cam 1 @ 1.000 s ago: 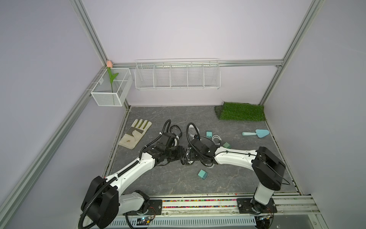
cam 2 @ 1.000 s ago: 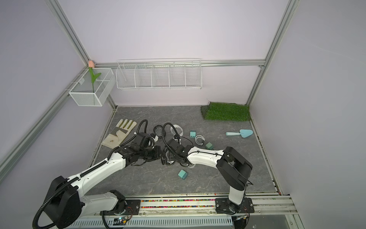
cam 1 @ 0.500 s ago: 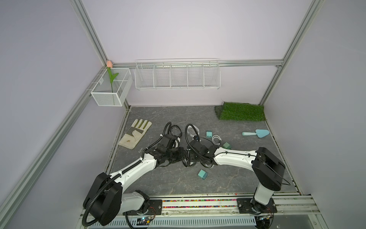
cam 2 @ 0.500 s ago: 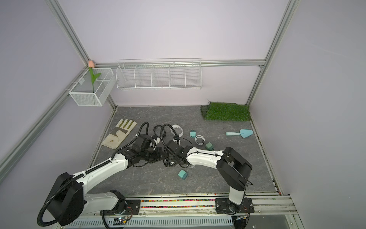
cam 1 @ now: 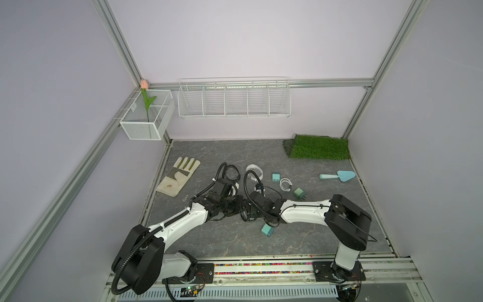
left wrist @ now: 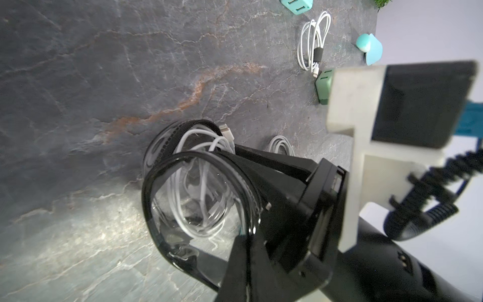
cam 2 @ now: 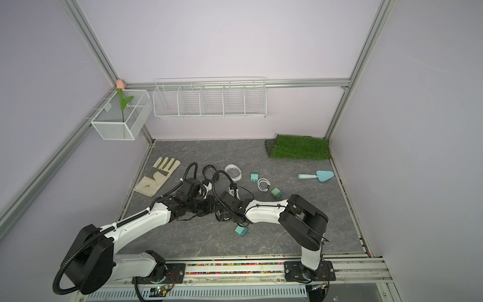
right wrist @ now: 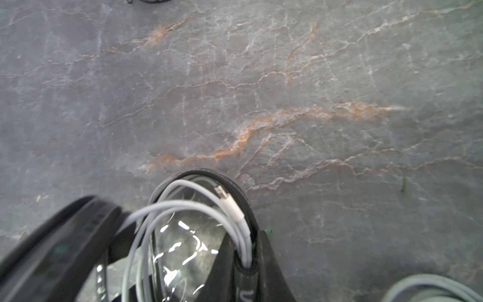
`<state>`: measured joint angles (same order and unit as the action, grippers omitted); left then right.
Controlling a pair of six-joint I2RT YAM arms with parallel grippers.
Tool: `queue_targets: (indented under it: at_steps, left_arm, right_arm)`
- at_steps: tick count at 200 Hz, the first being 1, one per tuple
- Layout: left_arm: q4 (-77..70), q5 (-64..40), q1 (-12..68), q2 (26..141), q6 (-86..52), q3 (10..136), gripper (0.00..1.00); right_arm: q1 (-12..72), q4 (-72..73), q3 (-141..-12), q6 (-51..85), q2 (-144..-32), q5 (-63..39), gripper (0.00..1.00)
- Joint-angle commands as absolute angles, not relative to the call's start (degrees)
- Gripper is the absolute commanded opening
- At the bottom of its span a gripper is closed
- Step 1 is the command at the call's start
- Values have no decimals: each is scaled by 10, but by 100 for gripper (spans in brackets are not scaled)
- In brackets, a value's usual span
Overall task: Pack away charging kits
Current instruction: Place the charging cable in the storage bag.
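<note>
**Cable in the case, adapter yet to go in**

Both arms meet over the middle of the grey stone-patterned table (cam 1: 300,243), holding a clear, black-rimmed oval case (left wrist: 147,198) open between them. The left gripper (cam 1: 238,208), pressed together, pinches the rim of one half. The right gripper (right wrist: 247,272), nearly closed, pinches the other half at its zipper edge, and strands of the coiled white cable (left wrist: 201,188) run into that same gap. The cable sits loosely inside the case, one plug end poking over the rim. A light-teal cube plug adapter (cam 1: 267,230) lies on the table just beside the right gripper, outside the case.

The step in hand looks like filling this kit. The next move probably calls for one gripper to steady the case while the other lets go, tucks the plug end down and fetches the adapter. Only then can the halves close without trapping the cable.
</note>
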<state>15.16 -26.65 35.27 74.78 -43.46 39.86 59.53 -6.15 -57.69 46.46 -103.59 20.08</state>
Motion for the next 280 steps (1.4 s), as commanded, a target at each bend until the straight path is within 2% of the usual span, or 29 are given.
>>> queue_targets:
  at_steps: [1, 55, 98, 136, 165, 220, 280]
  left_arm:
    - [140, -267, 354, 753, -432, 393, 0]
    - [117, -292, 350, 751, -433, 367, 0]
    - [114, -292, 350, 749, -432, 367, 0]
    - [106, -307, 350, 749, -434, 371, 0]
    - [89, -315, 349, 751, -435, 369, 0]
    - [40, -353, 347, 744, -437, 364, 0]
    - [94, -352, 338, 716, -419, 374, 0]
  right_arm:
    - [604, -21, -561, 449, -1014, 192, 7]
    - [604, 56, -515, 459, -987, 213, 6]
    - [608, -6, -549, 518, -967, 266, 6]
    - [644, -58, -607, 519, -1014, 298, 6]
    - [647, -19, -591, 535, -1044, 270, 6]
    - [650, 56, -541, 502, -1026, 253, 6]
    - [631, 22, -524, 485, -1007, 264, 7]
